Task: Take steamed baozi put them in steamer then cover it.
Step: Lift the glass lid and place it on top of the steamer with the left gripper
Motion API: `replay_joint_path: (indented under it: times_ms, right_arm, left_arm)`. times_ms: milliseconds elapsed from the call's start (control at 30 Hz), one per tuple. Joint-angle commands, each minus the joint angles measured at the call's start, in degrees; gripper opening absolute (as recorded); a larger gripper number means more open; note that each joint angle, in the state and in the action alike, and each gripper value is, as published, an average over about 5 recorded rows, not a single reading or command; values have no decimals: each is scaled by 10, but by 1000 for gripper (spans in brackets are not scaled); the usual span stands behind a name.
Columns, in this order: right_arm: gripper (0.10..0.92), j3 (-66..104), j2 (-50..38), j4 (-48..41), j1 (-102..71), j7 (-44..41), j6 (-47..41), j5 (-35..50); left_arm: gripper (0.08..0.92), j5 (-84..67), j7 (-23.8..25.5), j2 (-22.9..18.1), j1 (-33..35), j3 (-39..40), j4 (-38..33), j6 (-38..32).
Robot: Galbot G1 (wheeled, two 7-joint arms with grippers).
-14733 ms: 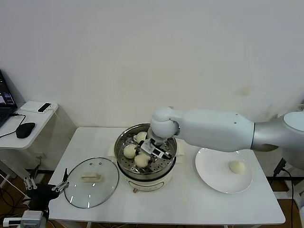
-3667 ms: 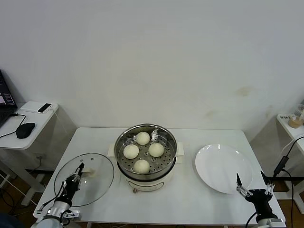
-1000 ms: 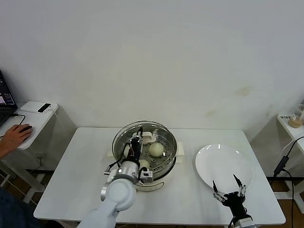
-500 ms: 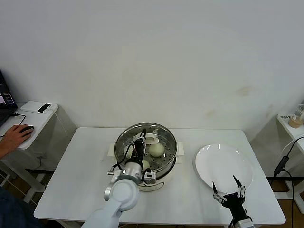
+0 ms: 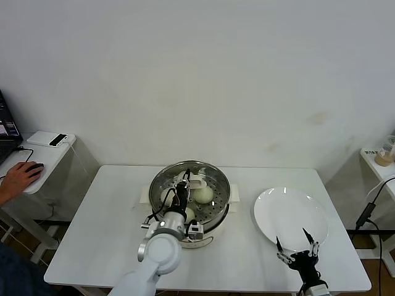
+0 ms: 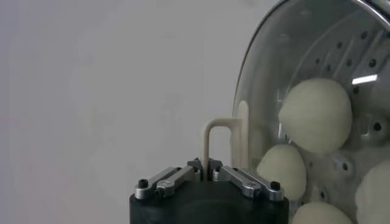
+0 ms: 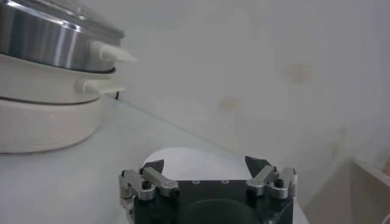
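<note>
Apparently plain white table (image 5: 99, 228), wall (image 5: 197, 74).

The lid (image 5: 190, 185) has left the table's left front area; the left gripper (image 5: 183, 187) now holds it over the steamer (image 5: 219, 213).

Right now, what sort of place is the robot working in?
Probably a lab or office set up for a cooking test: a plain white table against a bare wall holds an electric steamer and a white plate, and a side desk has someone's hand on a computer mouse.
</note>
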Motion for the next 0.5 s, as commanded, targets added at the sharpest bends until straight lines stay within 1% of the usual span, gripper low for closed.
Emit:
replay_joint_path:
  times_ms: [33, 133, 233, 333, 500]
  right_arm:
    - [823, -1, 0, 0, 0, -1, 0, -1]
    - [823, -1, 0, 1, 0, -1, 0, -3]
    - [823, -2, 1, 1, -1, -1, 0, -5]
    - [823, -3, 2, 2, -1, -1, 0, -6]
    - [823, -3, 3, 5, -3, -1, 0, -8]
  left_arm:
    - [138, 0, -3, -3, 3, -1, 2, -2]
    - [138, -1, -6, -5, 5, -4, -1, -3]
    - [160, -1, -5, -3, 10, -5, -11, -2]
    - [230, -1, -4, 2, 19, -8, -25, -2]
    - [377, 0, -8, 19, 52, -16, -63, -8]
